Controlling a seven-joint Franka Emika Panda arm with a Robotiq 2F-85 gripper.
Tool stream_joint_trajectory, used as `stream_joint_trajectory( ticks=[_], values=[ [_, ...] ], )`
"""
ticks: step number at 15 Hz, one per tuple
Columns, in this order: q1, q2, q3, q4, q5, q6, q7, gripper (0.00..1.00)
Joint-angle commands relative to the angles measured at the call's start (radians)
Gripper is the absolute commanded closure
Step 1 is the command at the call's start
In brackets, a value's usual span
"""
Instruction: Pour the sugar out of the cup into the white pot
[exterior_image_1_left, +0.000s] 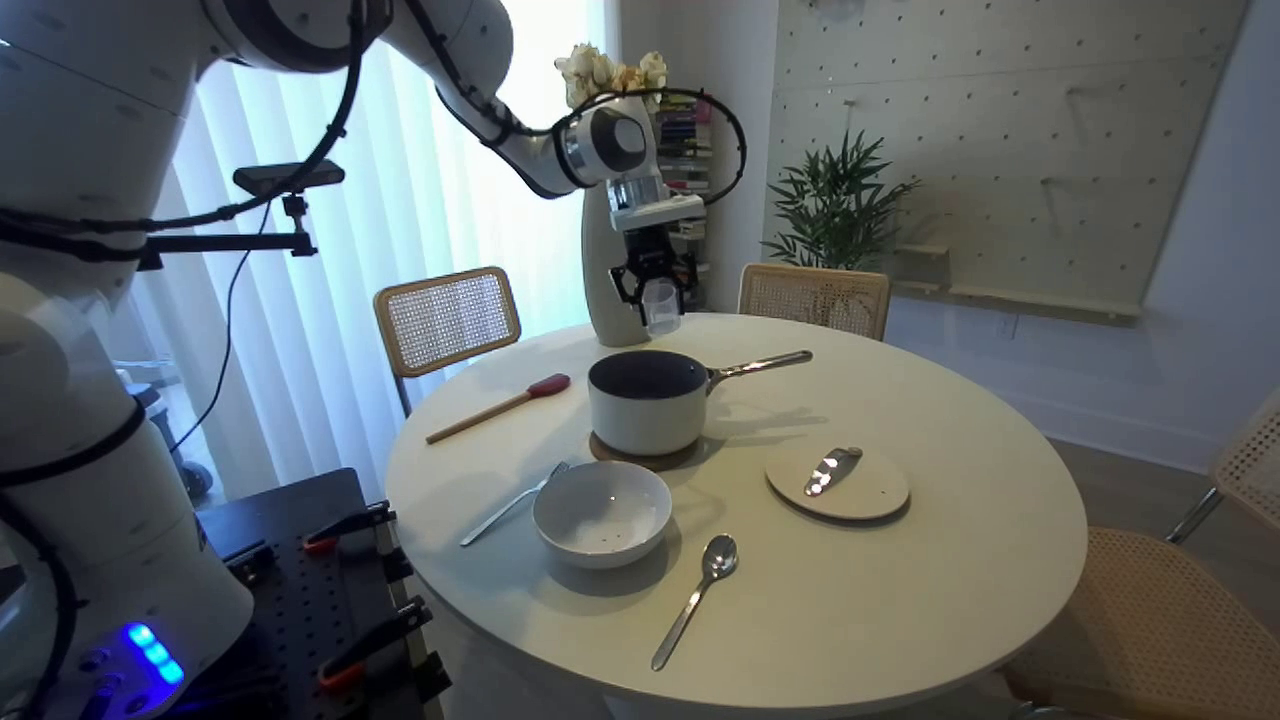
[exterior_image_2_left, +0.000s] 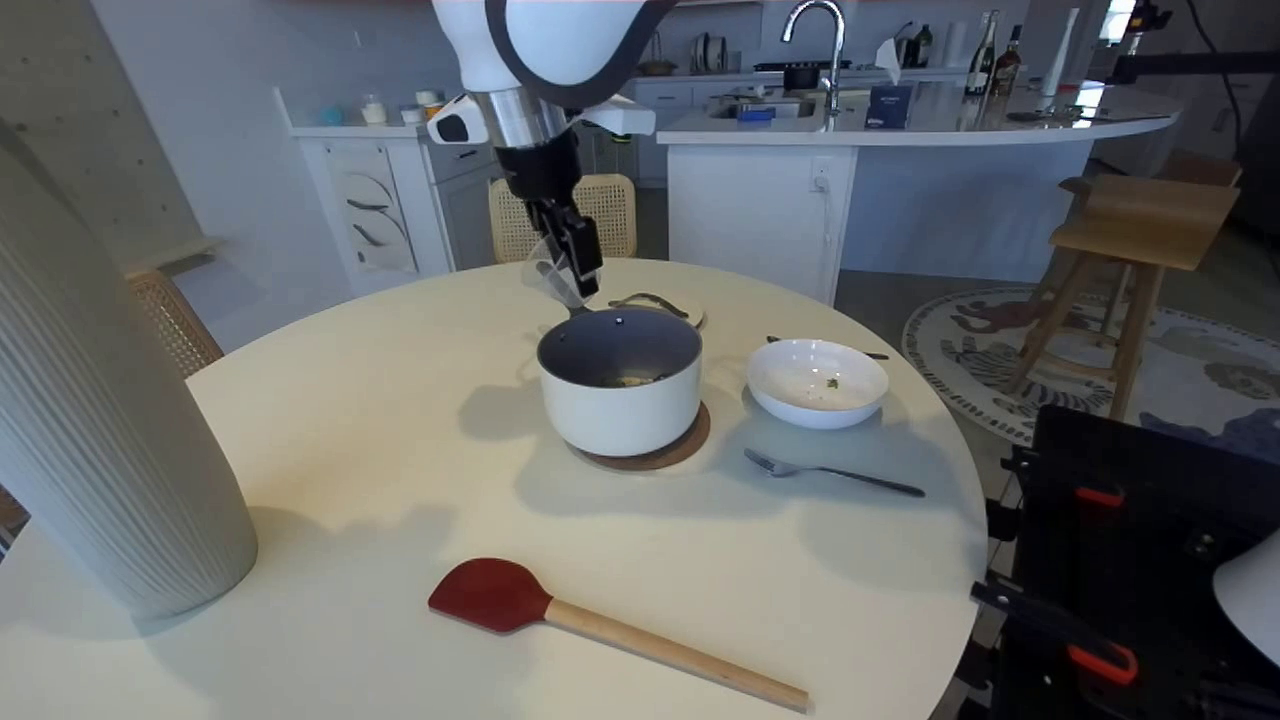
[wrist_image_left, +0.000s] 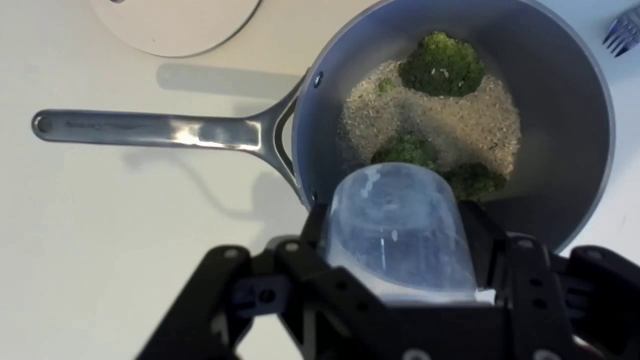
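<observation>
My gripper (exterior_image_1_left: 652, 288) is shut on a small clear plastic cup (exterior_image_1_left: 662, 308), its black fingers on either side of it. In the wrist view the cup (wrist_image_left: 395, 235) looks see-through, with a small white grain on it and no visible heap of contents. The white pot (exterior_image_1_left: 648, 418) stands on a round brown trivet, its long metal handle pointing away from the bowl. In the wrist view the pot (wrist_image_left: 560, 115) holds pale grains and broccoli pieces, and the cup overlaps its near edge beside the handle. In an exterior view the cup (exterior_image_2_left: 548, 268) is tilted, above the table by the handle side.
A shallow white bowl (exterior_image_1_left: 600, 515), a fork (exterior_image_1_left: 512, 505) and a spoon (exterior_image_1_left: 700, 590) lie on the near table. A round pot lid with a metal handle sits nearby. A red spatula (exterior_image_2_left: 600, 630) and a tall white vase (exterior_image_2_left: 120, 430) are on the opposite side.
</observation>
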Motion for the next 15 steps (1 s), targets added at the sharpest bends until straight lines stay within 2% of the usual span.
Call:
stream_joint_trajectory(
  ticks=[1,5,10,15],
  values=[
    [-0.029,-0.124,-0.016,-0.146,0.103,0.081,-0.057,0.59],
    [-0.056,-0.203,-0.019,-0.274,0.217,0.191,-0.105,0.59],
    [-0.065,-0.288,-0.003,-0.439,0.398,0.386,-0.193,0.59],
    [-0.049,-0.377,-0.012,-0.528,0.455,0.427,-0.252,0.59]
  ],
)
